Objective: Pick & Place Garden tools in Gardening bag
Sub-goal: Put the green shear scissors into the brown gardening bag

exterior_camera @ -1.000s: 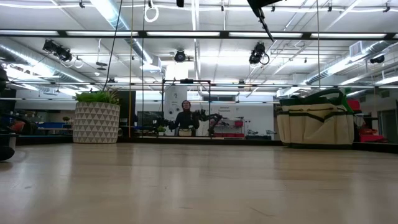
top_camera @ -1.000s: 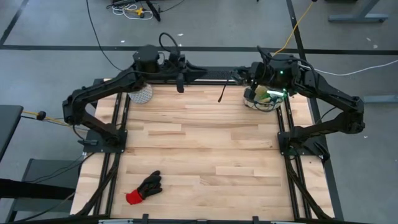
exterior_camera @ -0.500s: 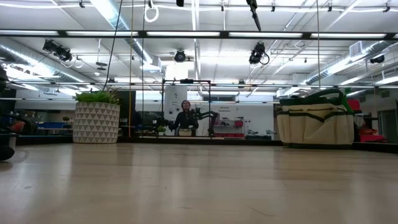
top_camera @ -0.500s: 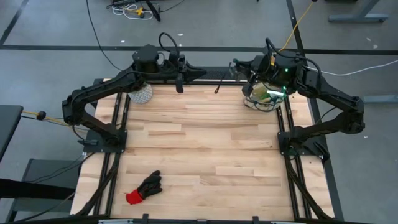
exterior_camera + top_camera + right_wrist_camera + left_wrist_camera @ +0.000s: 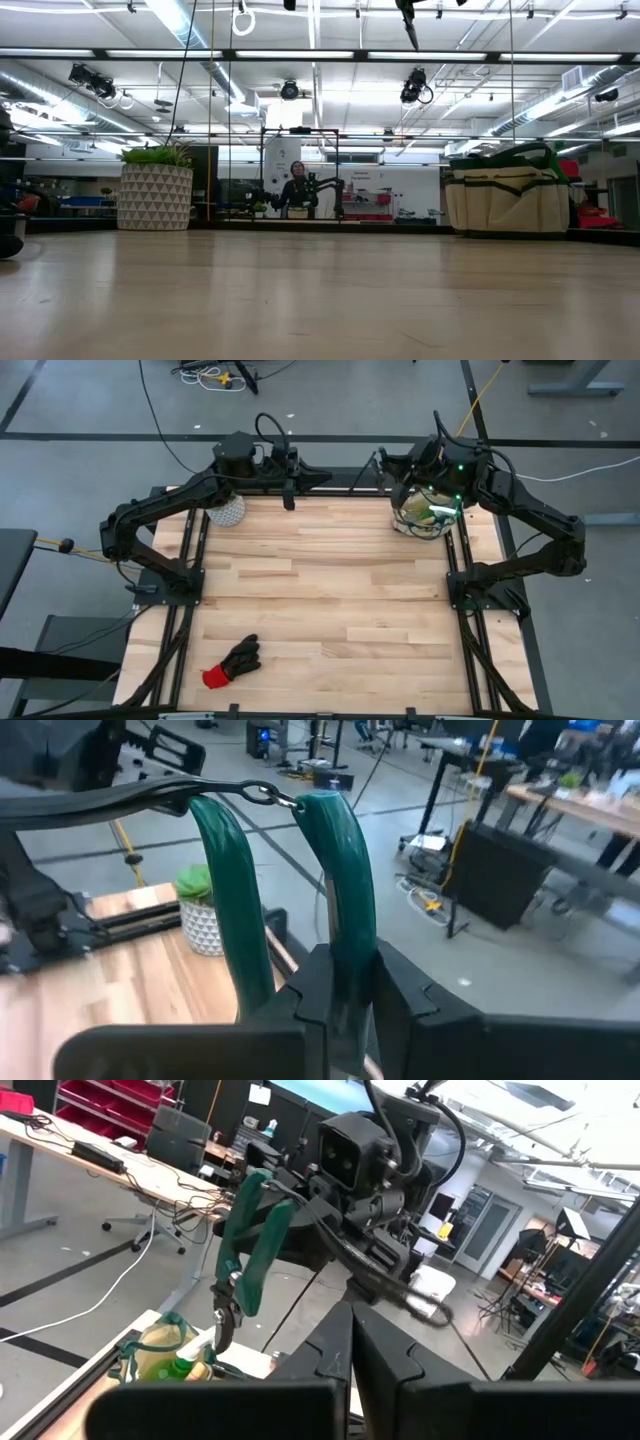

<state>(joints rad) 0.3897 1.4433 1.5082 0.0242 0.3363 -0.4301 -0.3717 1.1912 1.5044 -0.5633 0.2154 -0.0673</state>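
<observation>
Right end effector (image 5: 340, 985), closed on green-handled pruning shears (image 5: 285, 870), above beige canvas gardening bag (image 5: 425, 515). Left end effector (image 5: 290, 495) closed, empty, beside bag. Black red-cuffed glove (image 5: 230, 663) on bench (image 5: 330, 590), far from bag.

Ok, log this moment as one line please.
right pincer: shut on pruning shears, above gardening bag | left pincer: shut, empty | glove: on table
</observation>
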